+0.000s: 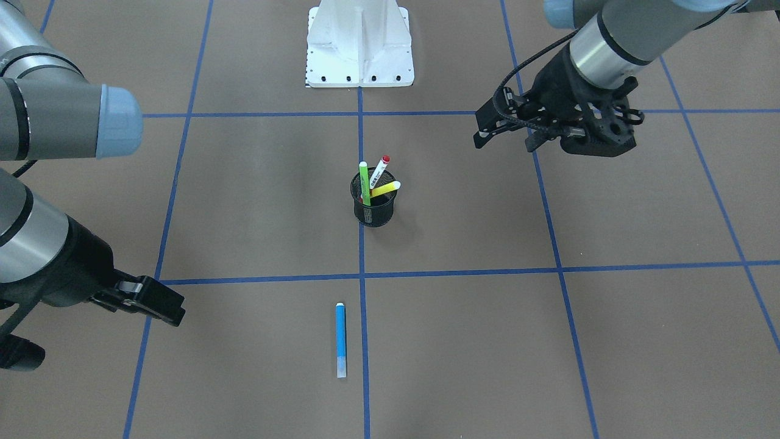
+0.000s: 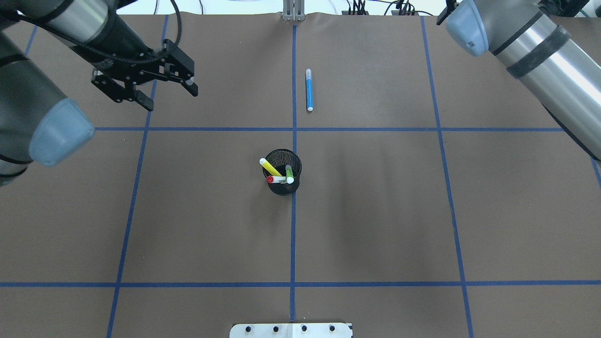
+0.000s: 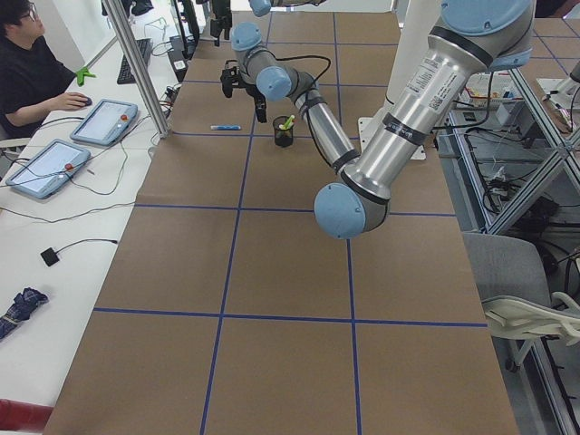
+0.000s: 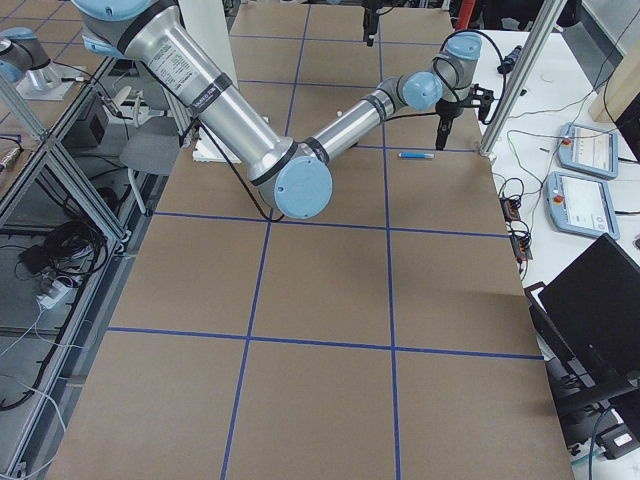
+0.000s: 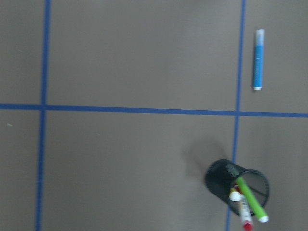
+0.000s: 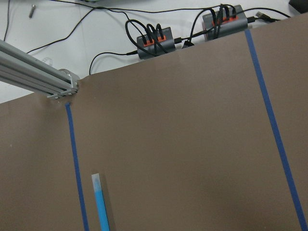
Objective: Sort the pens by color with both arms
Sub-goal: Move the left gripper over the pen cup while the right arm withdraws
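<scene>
Spread wide are the jaws of the left gripper (image 2: 169, 98), and nothing is held between them; it is carried above the far left part of the table (image 2: 375, 211), well apart from every pen. Spread wide too are the jaws of the right gripper (image 1: 175, 312); it is carried over the far right part of the table, well away from the blue pen (image 2: 308, 89).

At the middle of the near edge the white pedestal base (image 2: 291, 330) is seen. At the table's centre a black mesh cup (image 2: 283, 188) is stood upright on the central tape line (image 2: 293, 244). Three pens are kept in it. The green pen (image 2: 288, 173) is set nearly upright. The yellow pen (image 2: 270, 167) is leaned low across the rim toward the left edge. The red-capped pen (image 2: 276, 179) is tilted toward the near left, cap uppermost.

Beyond the cup, toward the far edge, the blue pen is laid flat on the table, just to the right of the central tape line and parallel to it, its pale cap turned to the far edge. Past that edge two cable hubs (image 6: 154, 43) are seen on a white surface
</scene>
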{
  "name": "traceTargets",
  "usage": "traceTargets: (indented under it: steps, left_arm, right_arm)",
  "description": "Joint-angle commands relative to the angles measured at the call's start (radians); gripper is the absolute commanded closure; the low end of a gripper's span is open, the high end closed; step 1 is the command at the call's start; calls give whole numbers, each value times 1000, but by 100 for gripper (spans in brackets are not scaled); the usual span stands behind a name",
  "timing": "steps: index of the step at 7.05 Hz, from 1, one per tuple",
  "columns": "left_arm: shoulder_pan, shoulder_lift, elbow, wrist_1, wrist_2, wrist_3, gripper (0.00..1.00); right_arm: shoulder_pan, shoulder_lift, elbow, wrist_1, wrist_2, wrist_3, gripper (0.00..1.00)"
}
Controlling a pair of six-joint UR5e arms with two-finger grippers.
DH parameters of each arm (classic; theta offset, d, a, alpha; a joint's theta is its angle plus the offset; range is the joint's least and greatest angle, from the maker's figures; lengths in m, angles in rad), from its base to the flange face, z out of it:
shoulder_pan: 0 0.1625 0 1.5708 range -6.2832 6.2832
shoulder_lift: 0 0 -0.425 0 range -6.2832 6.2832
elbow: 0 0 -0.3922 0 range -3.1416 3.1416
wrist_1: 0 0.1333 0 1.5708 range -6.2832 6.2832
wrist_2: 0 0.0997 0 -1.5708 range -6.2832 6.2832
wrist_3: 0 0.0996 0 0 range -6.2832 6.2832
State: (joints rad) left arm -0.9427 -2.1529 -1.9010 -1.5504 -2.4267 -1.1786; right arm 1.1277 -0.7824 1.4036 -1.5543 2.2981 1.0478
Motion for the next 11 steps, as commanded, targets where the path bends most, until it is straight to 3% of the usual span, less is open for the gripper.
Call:
traceTargets:
  steps: [1,2,6,10,11]
  left_arm:
    - [135,-5,-3,-114,122,-172,0]
    - [206,1,-3,-190,241,-250,0]
    - [376,22,11,-319,513,-403,0]
    - [409,30,75,-410,575,-437,0]
    - [410,25,85,-410,575,-437,8]
  right_arm:
    - [0,-50,5,-13,1,-2,0]
    - [1,-58,12,-13,-5,-2,0]
    - [1,-97,61,-12,6,-3,0]
    - [-5,-97,57,-9,-2,-3,0]
    - [-6,-95,57,-9,0,-3,0]
